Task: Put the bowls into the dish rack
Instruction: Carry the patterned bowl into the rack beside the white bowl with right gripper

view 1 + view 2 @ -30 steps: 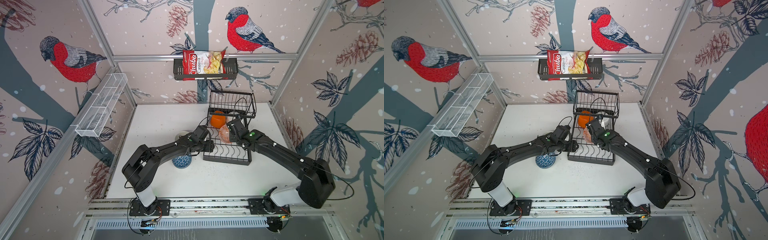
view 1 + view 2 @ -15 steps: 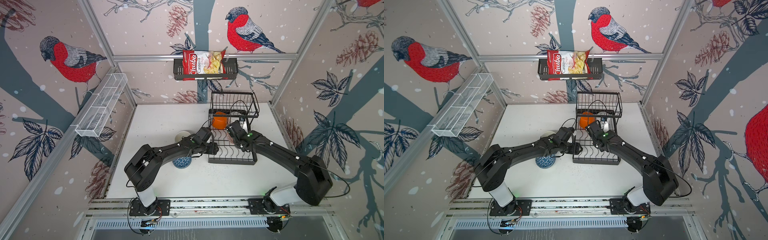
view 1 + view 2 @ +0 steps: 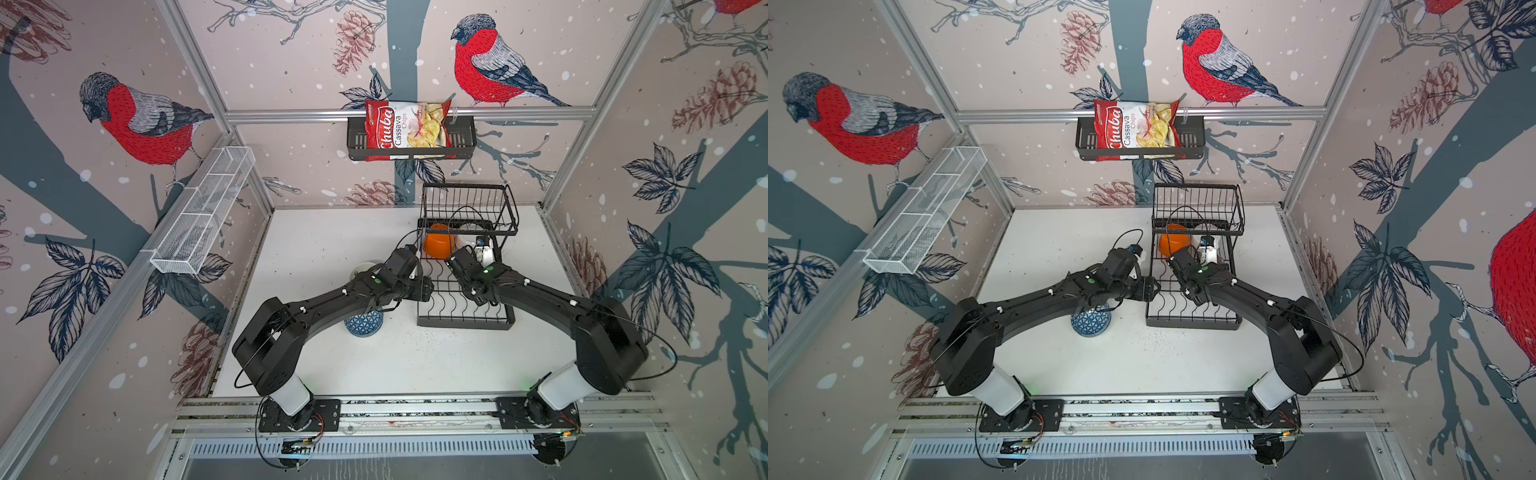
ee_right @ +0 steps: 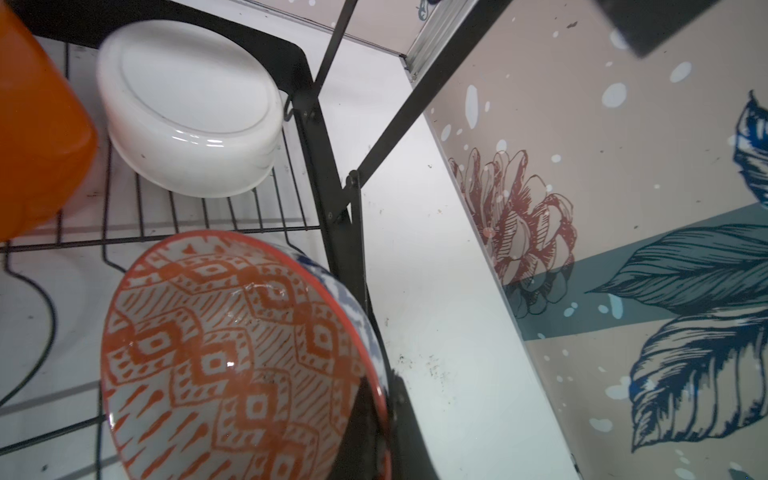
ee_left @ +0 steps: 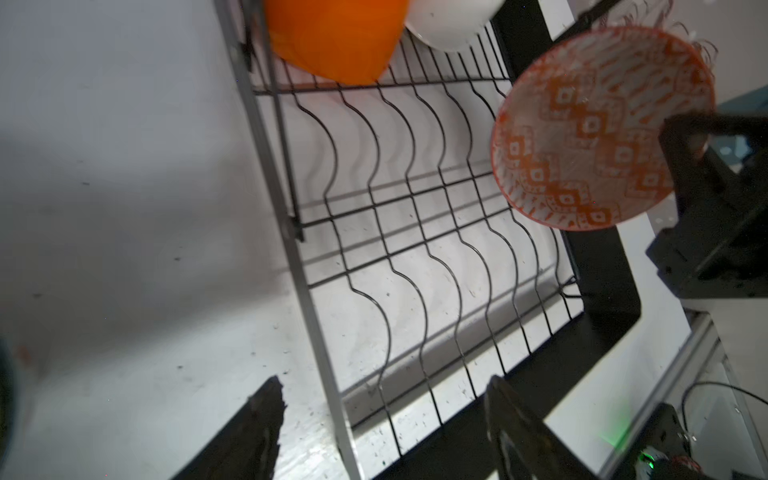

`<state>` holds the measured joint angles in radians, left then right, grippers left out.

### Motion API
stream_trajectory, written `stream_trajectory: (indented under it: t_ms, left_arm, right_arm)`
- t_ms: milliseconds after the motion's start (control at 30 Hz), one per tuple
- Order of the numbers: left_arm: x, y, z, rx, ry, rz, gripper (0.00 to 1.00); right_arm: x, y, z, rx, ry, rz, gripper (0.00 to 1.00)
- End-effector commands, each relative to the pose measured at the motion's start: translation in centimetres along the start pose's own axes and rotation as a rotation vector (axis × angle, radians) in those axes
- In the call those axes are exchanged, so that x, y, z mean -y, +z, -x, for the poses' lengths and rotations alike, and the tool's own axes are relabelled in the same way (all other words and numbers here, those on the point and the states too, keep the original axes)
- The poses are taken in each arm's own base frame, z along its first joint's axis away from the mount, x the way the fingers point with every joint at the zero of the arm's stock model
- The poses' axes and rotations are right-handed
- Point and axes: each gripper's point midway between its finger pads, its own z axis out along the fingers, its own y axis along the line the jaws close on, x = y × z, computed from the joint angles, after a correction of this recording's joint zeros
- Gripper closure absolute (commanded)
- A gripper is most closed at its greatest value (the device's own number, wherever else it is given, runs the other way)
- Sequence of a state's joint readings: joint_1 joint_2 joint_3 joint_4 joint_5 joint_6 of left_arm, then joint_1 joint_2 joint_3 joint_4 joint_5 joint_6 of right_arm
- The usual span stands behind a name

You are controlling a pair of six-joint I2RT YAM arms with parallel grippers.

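Over rack [image 3: 463, 323], right tool [image 4: 384, 419] pinching patterned bowl [image 4: 232, 357]

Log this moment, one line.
left gripper: open | right gripper: shut on patterned bowl, over dish rack | orange bowl, white bowl: racked | blue bowl: on table

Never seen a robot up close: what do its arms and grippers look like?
The left arm and right arm are chunky matte-black segments on white bases, with thin looping black cables and small green lights. The left gripper and right gripper have flat black fingers.
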<state>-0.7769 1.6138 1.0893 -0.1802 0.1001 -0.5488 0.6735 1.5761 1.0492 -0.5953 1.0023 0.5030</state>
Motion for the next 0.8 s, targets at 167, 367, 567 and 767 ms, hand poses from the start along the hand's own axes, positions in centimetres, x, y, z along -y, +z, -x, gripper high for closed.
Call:
stream_trajectory:
  t_ms: [167, 367, 567, 767]
  left_arm:
    - [-3.4, -1.8, 1.2, 0.061, -0.041, 0.054, 0.24]
    - [-5.3, -3.3, 1.7, 0.101, -0.074, 0.073, 0.24]
    - [-7.1, -4.5, 2.0, 0.137, -0.101, 0.124, 0.24]
    - [-8.3, -5.4, 2.1, 0.16, -0.109, 0.175, 0.23]
  right_arm:
    - [1.6, 0.1, 1.8, 0.069, -0.029, -0.167, 1.0]
    - [1.2, 0.4, 2.2, 0.08, -0.045, -0.178, 1.0]
    - [0.5, 1.1, 2.2, 0.084, -0.071, -0.194, 1.0]
    - [0.1, 1.7, 2.1, 0.085, -0.104, -0.228, 1.0]
